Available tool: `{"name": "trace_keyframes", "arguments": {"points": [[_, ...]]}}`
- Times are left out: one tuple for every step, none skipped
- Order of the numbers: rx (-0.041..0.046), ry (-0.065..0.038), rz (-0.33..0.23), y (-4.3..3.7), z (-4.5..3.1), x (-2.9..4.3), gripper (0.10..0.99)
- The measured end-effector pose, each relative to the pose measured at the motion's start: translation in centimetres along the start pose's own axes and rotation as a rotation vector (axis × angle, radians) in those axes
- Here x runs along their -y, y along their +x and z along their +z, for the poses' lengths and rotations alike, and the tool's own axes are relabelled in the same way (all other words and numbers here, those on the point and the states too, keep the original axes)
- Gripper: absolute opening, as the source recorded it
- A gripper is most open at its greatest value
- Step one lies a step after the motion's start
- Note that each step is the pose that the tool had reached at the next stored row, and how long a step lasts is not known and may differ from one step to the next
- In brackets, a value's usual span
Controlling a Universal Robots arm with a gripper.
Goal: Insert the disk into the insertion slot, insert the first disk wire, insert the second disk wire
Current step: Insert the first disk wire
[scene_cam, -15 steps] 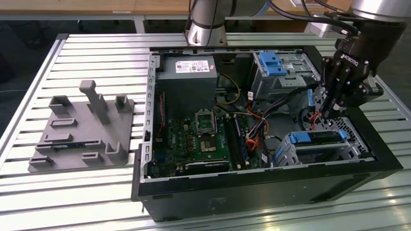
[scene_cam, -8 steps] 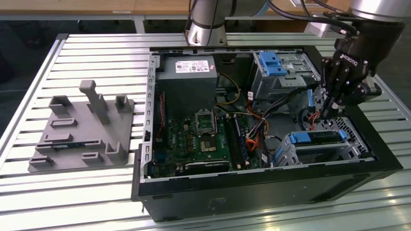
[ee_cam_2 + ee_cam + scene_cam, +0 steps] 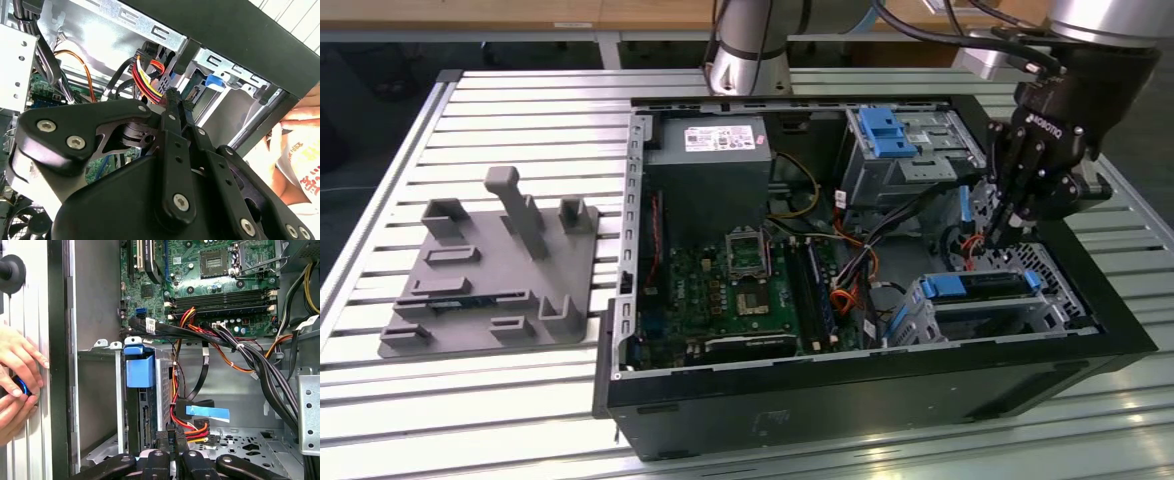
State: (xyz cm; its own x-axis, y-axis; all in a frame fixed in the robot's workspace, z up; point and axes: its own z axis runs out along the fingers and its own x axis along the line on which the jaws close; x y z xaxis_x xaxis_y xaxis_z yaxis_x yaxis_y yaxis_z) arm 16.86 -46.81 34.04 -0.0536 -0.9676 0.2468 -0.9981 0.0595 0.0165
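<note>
Currently, far left of the exterior view: grey moulded fixture (image 3: 480,290) on the slatted bench (image 3: 520,110). Centre: open computer case (image 3: 854,385) lying on its side, motherboard (image 3: 720,290) facing up, so the bays can be reached from overhead. Upper right of the case: taller bay (image 3: 887,135) with a blue latch, not in play. Lower right: the disk (image 3: 981,287) sits in the insertion slot (image 3: 1051,305), blue carrier edge at the slot's mouth. By my reading that step is done. End effector (image 3: 991,238) hangs close over the disk's end, among loose cables.

First wrist view, left edge: a person's hands (image 3: 17,375) outside the case wall, well apart from the work. Lower middle: fingers drawn together, apparently pinched on a small dark plug (image 3: 170,431) right by the disk's connector edge, with red and yellow wires (image 3: 192,426) just beside. Which disk wire this plug belongs to, I cannot tell. Gripping the plug body rather than the cable probably keeps it square to the socket.
</note>
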Motion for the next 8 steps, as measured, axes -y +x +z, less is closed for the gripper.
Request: {"name": "trace_keyframes", "arguments": {"points": [[0.0002, 0.0, 0.0, 0.0, 0.01, 0.07, 0.169], [-0.001, -0.003, -0.001, -0.01, 0.01, 0.18, 0.169], [-0.0034, -0.007, -0.004, -0.02, 0.0, 0.26, 0.169], [-0.0054, -0.008, -0.011, -0.03, 0.0, 0.28, 0.169], [-0.0089, -0.01, -0.018, -0.02, 0.0, 0.29, 0.169], [-0.0134, -0.014, -0.025, -0.02, 0.0, 0.3, 0.169], [-0.0159, -0.02, -0.032, -0.02, 0.02, 0.35, 0.169], [-0.0164, -0.025, -0.038, -0.03, 0.03, 0.42, 0.169]]}}
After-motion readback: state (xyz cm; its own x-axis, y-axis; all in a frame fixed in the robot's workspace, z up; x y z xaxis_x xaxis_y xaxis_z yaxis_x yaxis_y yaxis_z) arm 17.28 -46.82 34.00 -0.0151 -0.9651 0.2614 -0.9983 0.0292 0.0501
